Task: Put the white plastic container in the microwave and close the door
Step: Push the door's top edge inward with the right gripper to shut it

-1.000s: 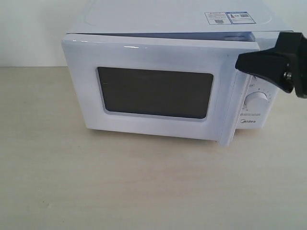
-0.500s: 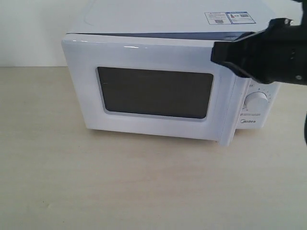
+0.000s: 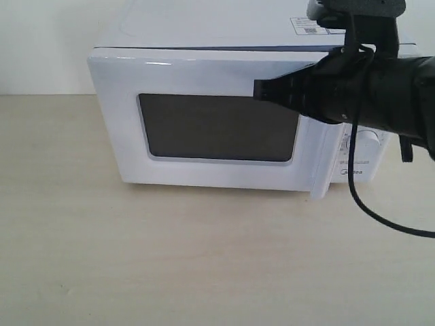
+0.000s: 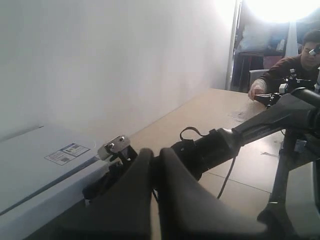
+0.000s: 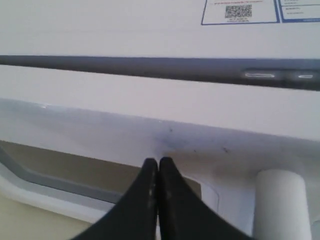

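While the microwave [image 3: 204,27] stands on the pale table [image 3: 204,265], its door [image 3: 204,71] is nearly shut, with a thin dark gap showing along its top edge. The right gripper [image 3: 257,88], jaws pressed together and empty, meets the door tip-first above the dark window [image 3: 217,128]. The left gripper [image 4: 154,155], jaws likewise together, holds nothing.

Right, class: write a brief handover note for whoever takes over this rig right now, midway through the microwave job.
Right gripper: shut, empty, tips pressed against the upper front of the door.
Left gripper: shut, empty.
White plastic container: not in view; the dark window hides the inside.
Done: door almost closed on the microwave.
Left: its handle edge looks slightly ajar, so push until it latches, then withdraw.
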`<control>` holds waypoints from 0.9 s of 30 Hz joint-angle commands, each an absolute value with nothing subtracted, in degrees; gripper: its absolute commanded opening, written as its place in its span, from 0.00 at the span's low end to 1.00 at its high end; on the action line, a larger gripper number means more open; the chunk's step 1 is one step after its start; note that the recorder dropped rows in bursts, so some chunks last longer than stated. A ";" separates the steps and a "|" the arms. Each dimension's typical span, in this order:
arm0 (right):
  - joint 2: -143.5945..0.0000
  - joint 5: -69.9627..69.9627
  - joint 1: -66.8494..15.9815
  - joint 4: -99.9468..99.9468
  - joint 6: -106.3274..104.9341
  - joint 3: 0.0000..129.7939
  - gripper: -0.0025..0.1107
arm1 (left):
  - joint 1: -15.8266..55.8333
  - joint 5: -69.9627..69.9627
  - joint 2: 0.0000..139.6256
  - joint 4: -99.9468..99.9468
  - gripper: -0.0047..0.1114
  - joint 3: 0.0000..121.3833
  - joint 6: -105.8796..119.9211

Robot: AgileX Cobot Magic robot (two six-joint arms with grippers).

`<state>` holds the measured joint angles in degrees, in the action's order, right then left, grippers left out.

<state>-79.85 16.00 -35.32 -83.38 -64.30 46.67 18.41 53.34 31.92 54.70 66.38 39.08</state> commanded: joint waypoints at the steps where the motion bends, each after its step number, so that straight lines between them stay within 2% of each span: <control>1: -81.81 19.81 -35.46 -75.68 -55.01 47.37 0.02 | 18.75 53.48 31.78 54.59 0.08 66.60 38.97; 12: -83.73 22.87 -35.33 -73.53 -55.21 51.45 0.02 | 18.75 53.38 31.78 54.59 0.08 66.60 38.97; 27: -84.18 18.88 -35.33 -76.43 -59.38 51.33 0.02 | 18.75 53.52 31.78 54.59 0.08 66.60 38.97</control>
<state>-83.73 18.92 -35.92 -74.46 -57.25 51.76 18.41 53.34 31.92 54.70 66.38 39.08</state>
